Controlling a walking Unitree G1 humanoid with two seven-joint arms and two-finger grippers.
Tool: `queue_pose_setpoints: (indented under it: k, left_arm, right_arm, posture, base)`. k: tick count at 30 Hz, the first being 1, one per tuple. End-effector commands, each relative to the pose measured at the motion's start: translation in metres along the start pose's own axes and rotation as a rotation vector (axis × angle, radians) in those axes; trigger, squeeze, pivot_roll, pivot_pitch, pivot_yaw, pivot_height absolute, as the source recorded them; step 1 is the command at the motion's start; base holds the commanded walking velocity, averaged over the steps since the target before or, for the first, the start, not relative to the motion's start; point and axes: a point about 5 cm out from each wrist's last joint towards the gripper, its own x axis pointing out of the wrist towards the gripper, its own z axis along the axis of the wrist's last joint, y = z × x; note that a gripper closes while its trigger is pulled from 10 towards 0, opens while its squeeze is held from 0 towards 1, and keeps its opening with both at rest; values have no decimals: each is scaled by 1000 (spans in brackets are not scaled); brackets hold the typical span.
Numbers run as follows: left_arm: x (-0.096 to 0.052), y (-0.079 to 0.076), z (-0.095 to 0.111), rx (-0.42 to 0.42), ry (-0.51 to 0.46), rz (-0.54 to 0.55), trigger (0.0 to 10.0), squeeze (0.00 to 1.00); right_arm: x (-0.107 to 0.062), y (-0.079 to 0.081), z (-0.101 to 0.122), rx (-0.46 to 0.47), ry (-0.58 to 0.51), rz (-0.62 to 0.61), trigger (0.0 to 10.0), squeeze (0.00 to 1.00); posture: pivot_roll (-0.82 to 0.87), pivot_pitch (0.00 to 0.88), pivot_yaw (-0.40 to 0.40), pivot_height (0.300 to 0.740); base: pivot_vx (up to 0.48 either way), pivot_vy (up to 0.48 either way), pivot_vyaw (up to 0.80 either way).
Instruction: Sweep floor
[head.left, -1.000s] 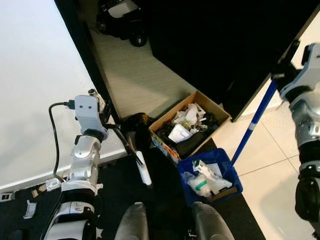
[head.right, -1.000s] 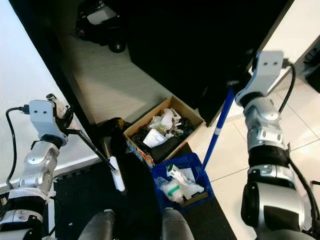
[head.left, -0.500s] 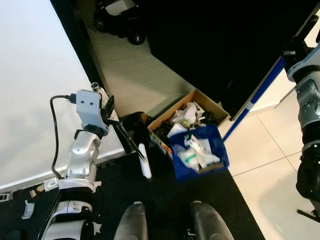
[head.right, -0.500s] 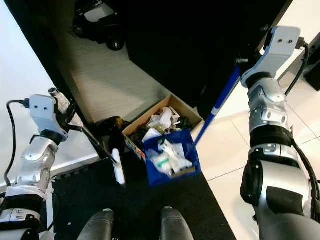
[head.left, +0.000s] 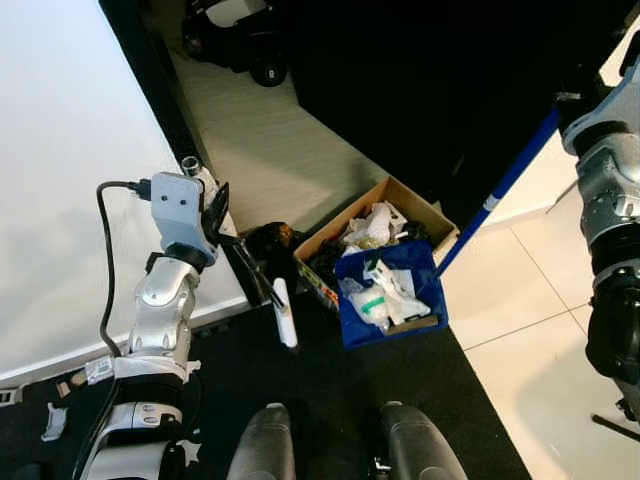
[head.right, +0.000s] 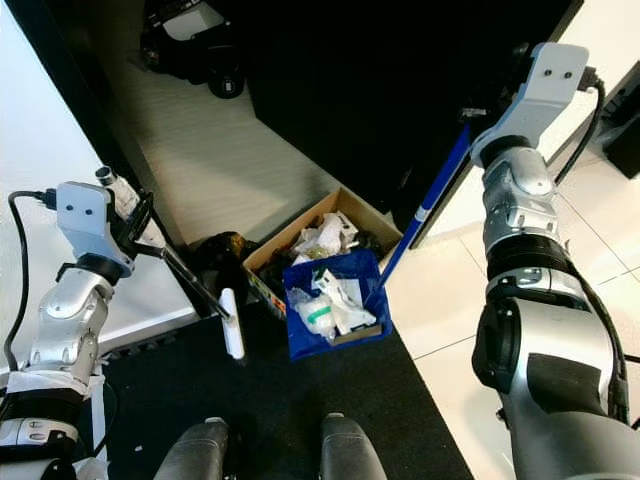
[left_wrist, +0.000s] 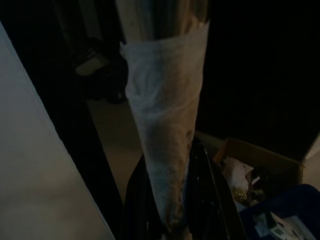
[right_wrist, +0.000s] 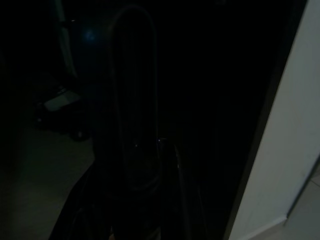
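Nearest you, the robot's 2 knees (head.left: 330, 445) stand over the black mat (head.left: 330, 390). Your left claw (head.left: 222, 240) sits at mid-left, pressed together on a white-wrapped handle (head.left: 255, 280) that slants down to a white end (head.left: 285, 325) hanging just above the mat; in the left wrist view that pale wrapped shaft (left_wrist: 167, 135) runs out from between the black fingers (left_wrist: 210, 200).

Just beyond the mat's edge, the blue dustpan (head.left: 390, 295) is lifted and tilted, loaded with white paper and plastic scraps (head.left: 380, 295), its far rim over the near corner of the open cardboard box (head.left: 375, 225), which already holds crumpled trash.

The blue pole (head.left: 495, 195) climbs from the dustpan up to your right claw (head.right: 470, 120) at the top right; its grip appears closed on the pole, though the right wrist view is too dark to confirm.

Against 1 second ago, the dustpan has left the floor beside the mat and come up to the box; since half a second ago it has barely shifted.
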Motion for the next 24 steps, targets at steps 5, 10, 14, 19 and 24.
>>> queue_pose_setpoints:
  k: [5,10,14,19,24]
  left_arm:
    - [2,8,10,27,-32,-3,10000,0]
    - [3,10,13,32,-40,3,10000,0]
    - [1,12,15,37,-54,17,10000,0]
    - [-3,11,14,37,-55,22,10000,0]
    - [-7,11,14,39,-57,31,10000,0]
  right_arm:
    - [6,10,11,-5,-78,-21,10000,0]
    - [7,14,11,-15,-86,-23,10000,0]
    - [12,23,21,-67,-124,-33,10000,0]
    - [17,35,29,-135,-155,-62,10000,0]
    - [20,48,31,-151,-172,-81,10000,0]
  posture:
    - [32,52,-25,740]
    - [37,53,-24,740]
    - [43,56,-38,740]
    - [51,61,-57,740]
    - [64,70,-82,740]
  base:
    - [0,0,0]
    - [0,0,0]
    - [0,0,0]
    - [0,0,0]
    - [0,0,0]
